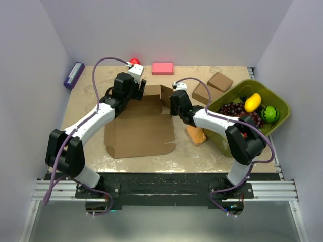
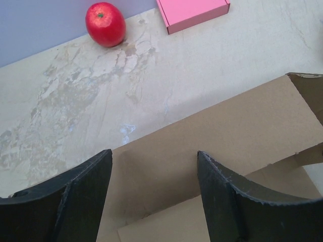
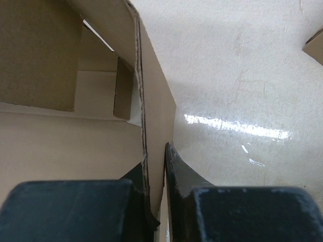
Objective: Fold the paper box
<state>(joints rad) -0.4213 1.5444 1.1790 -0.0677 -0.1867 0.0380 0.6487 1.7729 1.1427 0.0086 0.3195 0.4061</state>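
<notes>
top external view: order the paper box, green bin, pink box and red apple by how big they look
1. paper box
2. green bin, close behind and partly hidden, so these two are unsure
3. pink box
4. red apple

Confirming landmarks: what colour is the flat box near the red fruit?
The flat box is pink; left wrist view best.

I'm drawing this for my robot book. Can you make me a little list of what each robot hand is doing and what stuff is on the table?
paper box: partly folded, with the far end and right wall raised and the rest flat
left gripper: open, over the box's far flap
right gripper: shut on the box's right wall
far edge of the table: red apple, pink box
right side: small brown box, second brown box, green bin holding fruit
</notes>
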